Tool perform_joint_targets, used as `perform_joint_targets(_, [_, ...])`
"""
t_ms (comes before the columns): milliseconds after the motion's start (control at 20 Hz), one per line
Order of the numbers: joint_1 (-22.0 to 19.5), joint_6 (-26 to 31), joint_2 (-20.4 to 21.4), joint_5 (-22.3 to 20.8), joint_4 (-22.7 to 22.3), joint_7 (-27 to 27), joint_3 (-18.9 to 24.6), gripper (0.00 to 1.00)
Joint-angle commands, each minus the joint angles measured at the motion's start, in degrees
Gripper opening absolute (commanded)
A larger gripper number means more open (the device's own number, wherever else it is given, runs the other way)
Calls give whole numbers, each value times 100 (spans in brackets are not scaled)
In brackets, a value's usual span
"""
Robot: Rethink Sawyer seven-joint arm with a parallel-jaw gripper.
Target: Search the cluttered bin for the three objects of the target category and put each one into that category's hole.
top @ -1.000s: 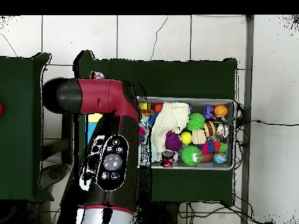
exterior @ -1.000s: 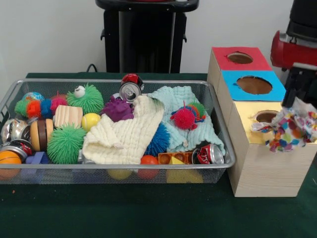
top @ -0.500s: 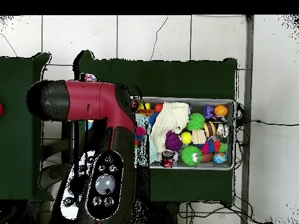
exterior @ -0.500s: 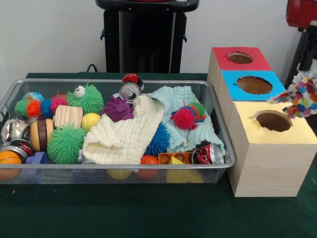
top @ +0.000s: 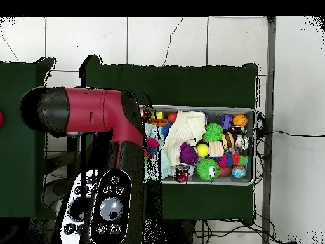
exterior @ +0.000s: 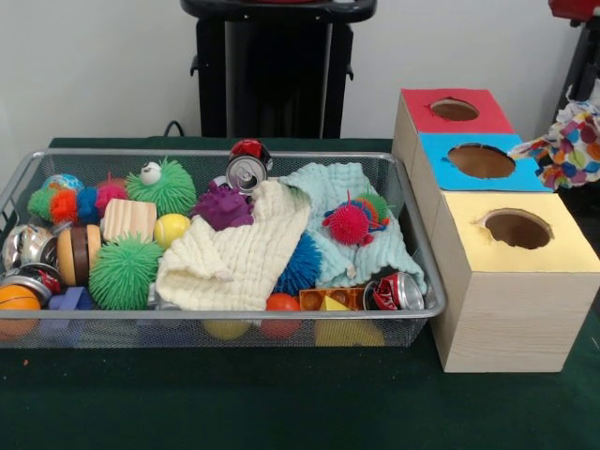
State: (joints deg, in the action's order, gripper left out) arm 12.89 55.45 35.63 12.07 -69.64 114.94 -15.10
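Since the earlier frames, the patterned cloth point(exterior: 568, 150) has risen from the yellow box point(exterior: 525, 272) to hang beside the blue box point(exterior: 480, 161), off its right edge as the front view shows it. Gripper itself is only partly in the front view and hidden under the arm point(top: 95, 127) overhead — whether its fingers pinch the cloth I cannot tell.

Step in hand, as judged: carrying a cloth to its hole. Next move calls for centring it over the chosen hole before release.

Cloth is bunched; long axis roughly level, tail pointing toward the blue box.

Two cloths remain in the bin point(exterior: 216, 323).
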Motion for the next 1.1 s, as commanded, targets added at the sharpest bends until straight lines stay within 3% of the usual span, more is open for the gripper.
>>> perform_joint_targets(50, [0,568,-270,62,-769,1093,326,0])
perform_joint_targets(1100, [56,631,-796,-85,-861,1160,182,0])
